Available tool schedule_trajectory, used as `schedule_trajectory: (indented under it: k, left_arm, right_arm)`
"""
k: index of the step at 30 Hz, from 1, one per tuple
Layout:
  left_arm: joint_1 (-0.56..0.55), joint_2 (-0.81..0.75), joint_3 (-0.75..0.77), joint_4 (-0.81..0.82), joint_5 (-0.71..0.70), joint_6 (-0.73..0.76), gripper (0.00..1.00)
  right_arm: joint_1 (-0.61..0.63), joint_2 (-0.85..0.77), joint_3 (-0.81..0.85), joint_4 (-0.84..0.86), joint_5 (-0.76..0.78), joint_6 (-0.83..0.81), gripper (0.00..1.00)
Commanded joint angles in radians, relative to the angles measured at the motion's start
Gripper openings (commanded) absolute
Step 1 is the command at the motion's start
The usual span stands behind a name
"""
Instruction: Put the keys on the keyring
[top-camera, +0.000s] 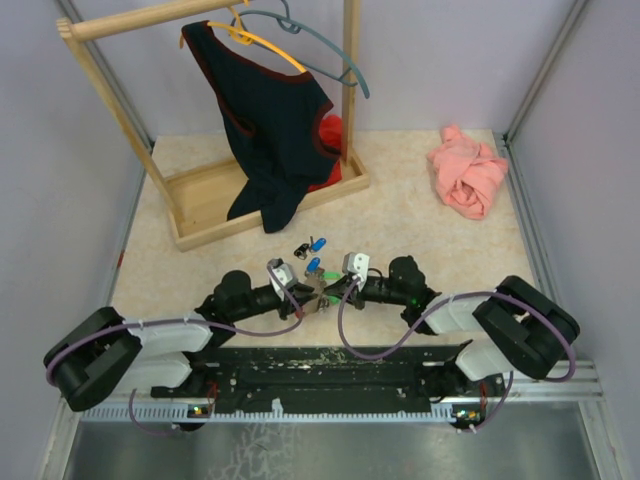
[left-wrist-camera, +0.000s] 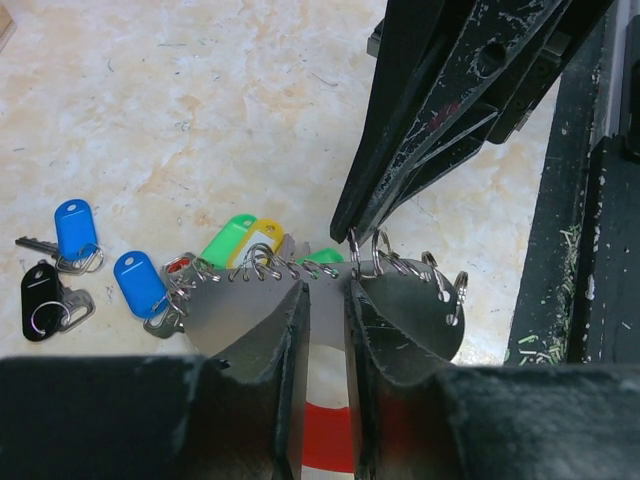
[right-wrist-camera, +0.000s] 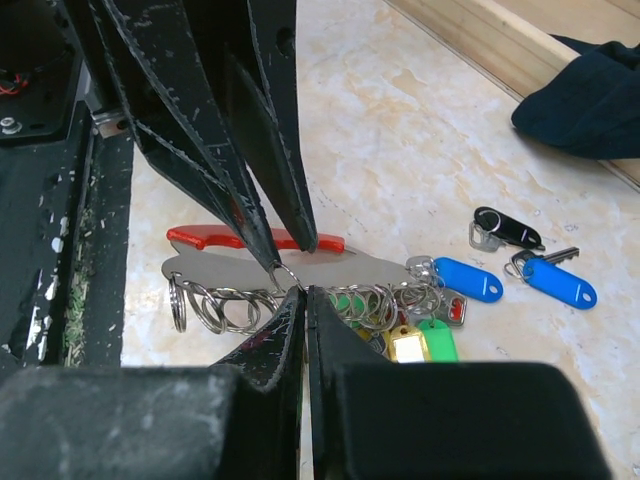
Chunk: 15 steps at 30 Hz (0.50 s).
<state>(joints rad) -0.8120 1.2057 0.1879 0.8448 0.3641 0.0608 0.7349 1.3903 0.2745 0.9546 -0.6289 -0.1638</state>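
Observation:
A flat grey keyring plate (left-wrist-camera: 225, 308) with a red grip (right-wrist-camera: 210, 238) is held up above the table, with several split rings along one edge. Green (left-wrist-camera: 228, 240) and yellow (left-wrist-camera: 268, 232) tags hang on it. Loose keys lie on the table: two with blue tags (left-wrist-camera: 75, 228) (left-wrist-camera: 138, 283) and one with a black tag (left-wrist-camera: 40, 295); they also show in the top view (top-camera: 313, 265). My left gripper (left-wrist-camera: 323, 288) rests its tips on the plate, jaws a narrow gap apart. My right gripper (right-wrist-camera: 305, 292) meets it from the other side, shut on an upright split ring (right-wrist-camera: 286, 274).
A wooden rack (top-camera: 215, 205) with hangers and a dark garment (top-camera: 270, 130) stands at the back left. A pink cloth (top-camera: 468, 172) lies at the back right. The black base rail (top-camera: 330, 365) runs along the near edge. Grey walls close in both sides.

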Motion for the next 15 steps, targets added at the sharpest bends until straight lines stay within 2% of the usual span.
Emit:
schedule_trajectory:
  k: [1,15]
  left_arm:
    - [0.002,-0.039,-0.012,0.006,-0.017,-0.024,0.26]
    - [0.002,0.036,0.009,0.05,0.032,-0.028,0.27]
  right_arm:
    - [-0.011,0.012,-0.002,0.067,0.013,-0.01,0.0]
    - [-0.011,0.023,0.0,0.079,0.001,-0.002,0.0]
